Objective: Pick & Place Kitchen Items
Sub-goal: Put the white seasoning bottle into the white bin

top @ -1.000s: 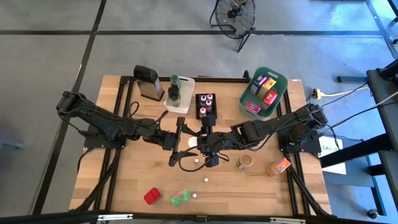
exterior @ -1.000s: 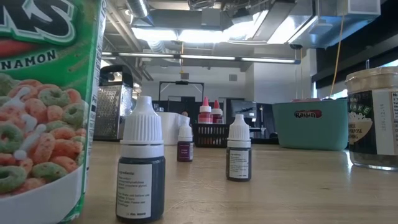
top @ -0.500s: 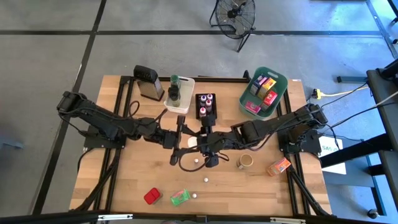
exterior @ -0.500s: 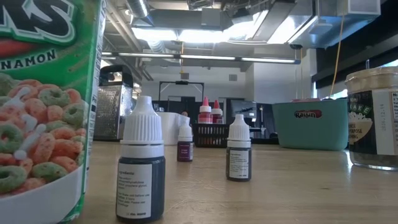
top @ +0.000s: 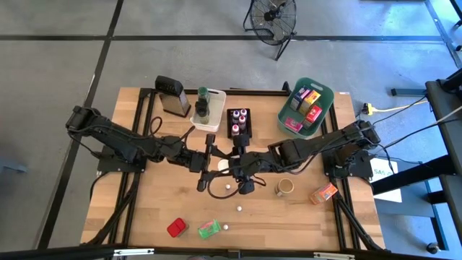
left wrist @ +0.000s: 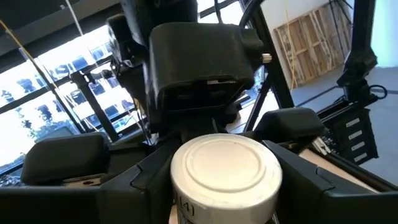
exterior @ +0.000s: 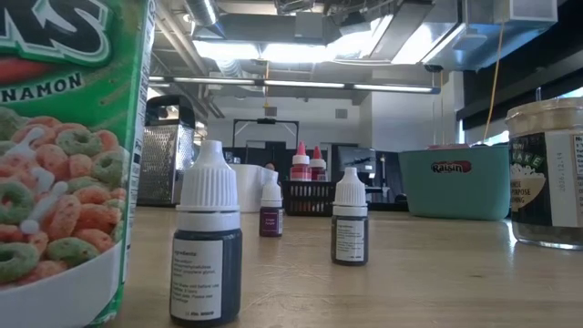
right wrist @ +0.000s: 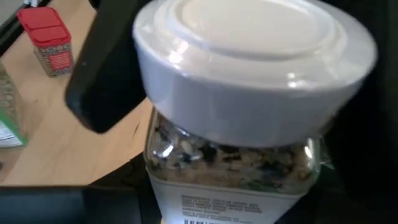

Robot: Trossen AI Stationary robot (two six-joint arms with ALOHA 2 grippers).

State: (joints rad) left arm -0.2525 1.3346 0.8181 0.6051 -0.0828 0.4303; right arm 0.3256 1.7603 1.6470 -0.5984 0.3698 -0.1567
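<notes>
Where everything rests: wooden table (top: 144, 209), with both arms reaching in to meet at its middle.
Teal bin (top: 329, 97): at the far right corner, holding several red, yellow and pink packets.
White bin (top: 221, 108): far centre, with one green-lidded jar standing in it.
Black bin (top: 229, 123): just beside the white one, holding small capped bottles.
Left gripper (top: 215, 165): fingers pressed against both sides of the white-lidded jar (left wrist: 225, 165), clamped on it as far as its wrist view shows.
Right gripper (top: 234, 167): hard against the same jar from the opposite side; whether it grips cannot be told.
Key relation: the jar is held in the air, lid up, directly between the two grippers. Neither is nearer, so this looks like a handover.
Loose items: an orange packet (top: 323, 193), a red packet (top: 175, 227) and a green packet (top: 208, 229) lie well apart from the bins.
</notes>
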